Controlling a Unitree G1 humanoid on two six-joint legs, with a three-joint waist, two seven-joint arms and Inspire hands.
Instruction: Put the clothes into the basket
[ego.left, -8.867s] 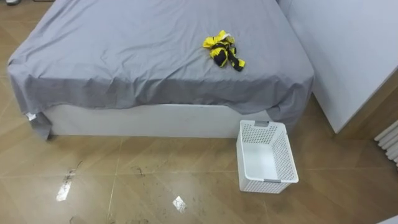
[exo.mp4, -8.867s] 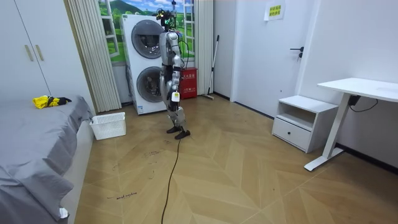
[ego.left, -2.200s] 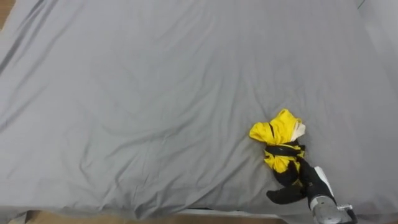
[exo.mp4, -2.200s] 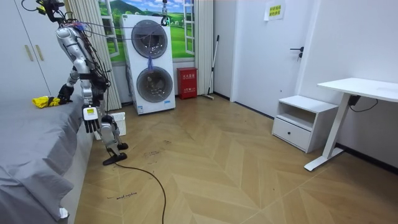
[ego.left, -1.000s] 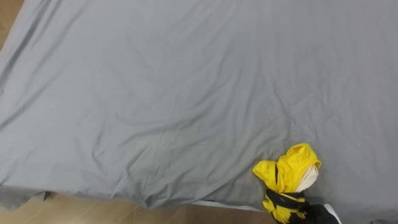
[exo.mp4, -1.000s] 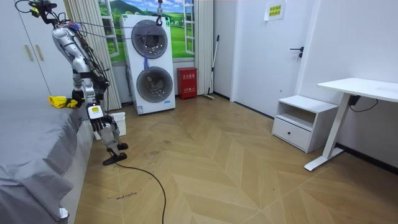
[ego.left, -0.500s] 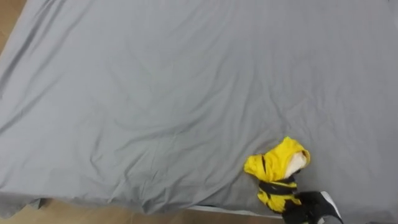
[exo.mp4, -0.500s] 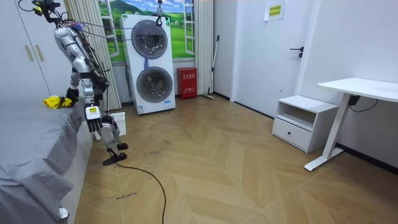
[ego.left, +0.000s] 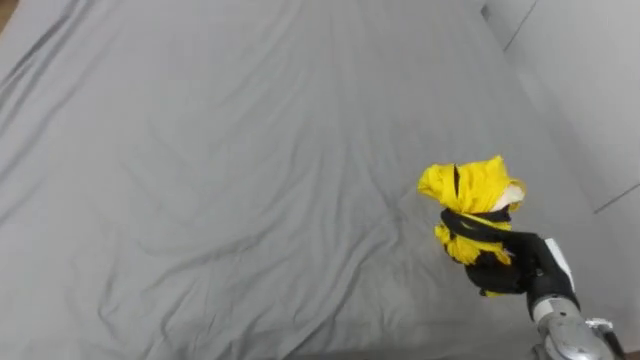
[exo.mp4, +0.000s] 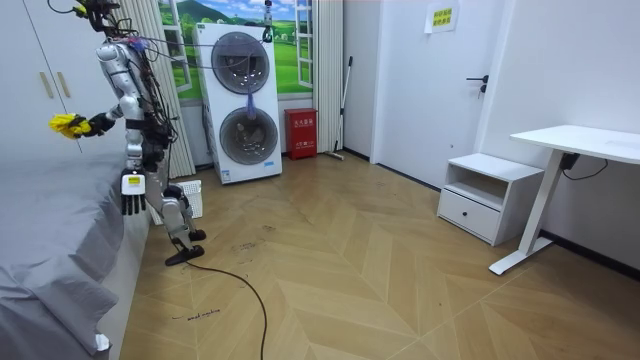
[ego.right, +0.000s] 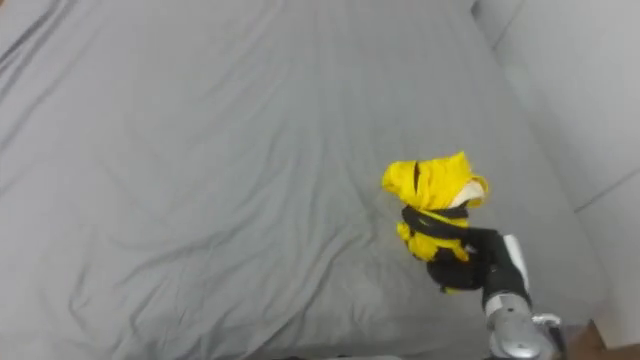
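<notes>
A bunched yellow and black garment is held up above the grey bed sheet, clear of it. My right hand, in a dark glove, is shut on the garment's lower end. In the room view I stand at the bed's side with the right arm stretched out over it, the garment at about waist height. My left hand hangs at my side with relaxed fingers. The white basket stands on the floor just behind my legs, partly hidden.
A white wall runs close along the bed's right side. Stacked washing machines and a curtain stand behind me. A white nightstand and desk are far off across the wooden floor.
My right hand has lifted the garment off the sheet to about waist height. I have straightened up, and the eye view has shifted towards the wall.
</notes>
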